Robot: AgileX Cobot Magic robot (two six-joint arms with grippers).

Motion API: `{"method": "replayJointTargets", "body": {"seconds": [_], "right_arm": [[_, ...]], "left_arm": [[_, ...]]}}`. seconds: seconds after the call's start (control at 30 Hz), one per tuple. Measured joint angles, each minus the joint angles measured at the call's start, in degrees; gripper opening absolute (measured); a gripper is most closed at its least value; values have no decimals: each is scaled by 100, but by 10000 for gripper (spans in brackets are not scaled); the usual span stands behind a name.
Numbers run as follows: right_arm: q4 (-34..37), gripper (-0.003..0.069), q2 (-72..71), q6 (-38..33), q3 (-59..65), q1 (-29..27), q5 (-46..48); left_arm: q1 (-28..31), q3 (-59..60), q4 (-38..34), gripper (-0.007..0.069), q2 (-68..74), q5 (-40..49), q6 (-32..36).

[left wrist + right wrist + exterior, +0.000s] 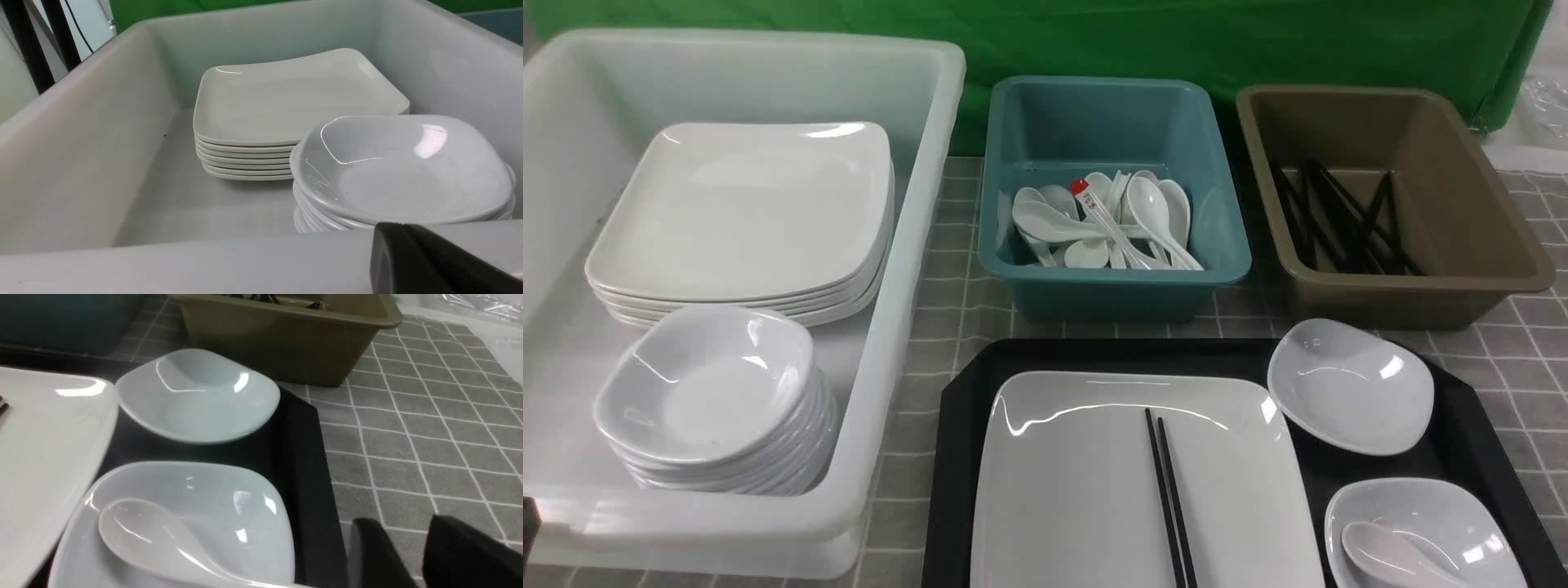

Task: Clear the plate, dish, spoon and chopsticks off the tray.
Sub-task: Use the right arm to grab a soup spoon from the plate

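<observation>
The black tray (pixel 956 425) carries the large white plate (pixel 1078 490), and the black chopsticks (pixel 1168 490) lie side by side on it. Two small white dishes stand on the tray's right side: an empty far dish (pixel 1347 384) and a near dish (pixel 1445 514) with the white spoon (pixel 1388 555) lying in it. In the right wrist view the spoon (pixel 143 535) lies in the near dish (pixel 229 498). My right gripper (pixel 402 522) hangs open and empty over the cloth just outside the tray rim (pixel 302 457). My left gripper (pixel 394 228) is shut and empty at the white bin's near wall.
The white bin (pixel 915 245) on the left holds a stack of plates (pixel 743 212) and a stack of dishes (pixel 711 384). A teal bin (pixel 1111 122) behind the tray holds spoons (pixel 1094 220). A brown bin (pixel 1462 188) holds black chopsticks (pixel 1339 220). A grey checked cloth (pixel 931 343) covers the table.
</observation>
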Motion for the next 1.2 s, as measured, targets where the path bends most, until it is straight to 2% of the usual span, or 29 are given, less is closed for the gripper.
{"method": "replayJointTargets", "body": {"seconds": [0.43, 0.6, 0.7, 0.73, 0.8, 0.9, 1.1, 1.2], "right_arm": [[0, 238, 0, 0, 0, 0, 0], [0, 238, 0, 0, 0, 0, 0], [0, 238, 0, 0, 0, 0, 0], [0, 238, 0, 0, 0, 0, 0], [0, 238, 0, 0, 0, 0, 0], [0, 238, 0, 0, 0, 0, 0], [0, 238, 0, 6, 0, 0, 0], [0, 238, 0, 6, 0, 0, -106]], "left_arm": [[0, 0, 0, 4, 0, 0, 25], [0, 0, 249, 4, 0, -116, -54], [0, 0, -391, 4, 0, -624, -505], [0, 0, -1036, 4, 0, -1069, -928], [0, 0, -1766, 4, 0, -1580, -1420], [0, 0, -2156, 4, 0, -2167, -1778], [0, 0, -1441, 4, 0, -2707, -1902], [0, 0, -1292, 4, 0, -3059, -2182]]}}
